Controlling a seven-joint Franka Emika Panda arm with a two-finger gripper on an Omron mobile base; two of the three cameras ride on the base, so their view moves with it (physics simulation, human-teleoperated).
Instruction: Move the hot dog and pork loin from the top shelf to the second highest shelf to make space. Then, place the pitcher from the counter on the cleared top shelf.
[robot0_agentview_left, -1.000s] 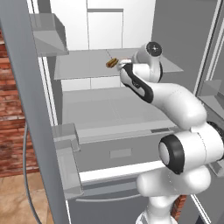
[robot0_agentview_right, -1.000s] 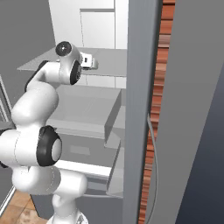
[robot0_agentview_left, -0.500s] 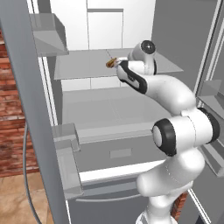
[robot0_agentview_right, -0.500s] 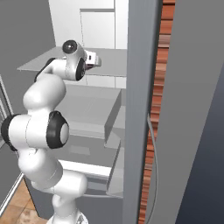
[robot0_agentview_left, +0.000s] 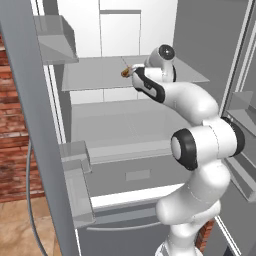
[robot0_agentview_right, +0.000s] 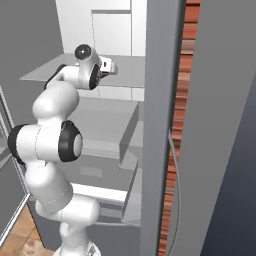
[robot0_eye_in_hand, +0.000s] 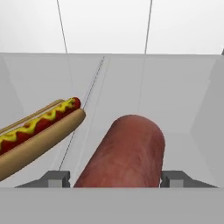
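Observation:
On the fridge's top shelf (robot0_eye_in_hand: 183, 96) lies a reddish-brown pork loin (robot0_eye_in_hand: 127, 153), running away from the hand. My gripper (robot0_eye_in_hand: 116, 179) is open, with one fingertip (robot0_eye_in_hand: 54, 178) on each side of the loin's near end. A hot dog (robot0_eye_in_hand: 39, 131) in a bun with mustard lies just to the left, angled across the shelf. From the left base view the hot dog (robot0_agentview_left: 125, 73) shows as a small brown spot beside my gripper (robot0_agentview_left: 132, 75) on the top shelf (robot0_agentview_left: 90, 75). In the right base view my gripper (robot0_agentview_right: 114, 69) reaches in at the same shelf level.
The second highest shelf (robot0_agentview_left: 115, 120) sits bare below the top one. Drawers (robot0_agentview_left: 130, 170) fill the fridge's lower part. An open door (robot0_agentview_left: 35, 125) with bins stands at the left, another door (robot0_agentview_left: 240, 115) at the right. The fridge's white back wall (robot0_eye_in_hand: 109, 26) is close ahead.
The arm's elbow has swung upward and the hand has pushed a little further in over the top shelf. The hot dog has stayed put.

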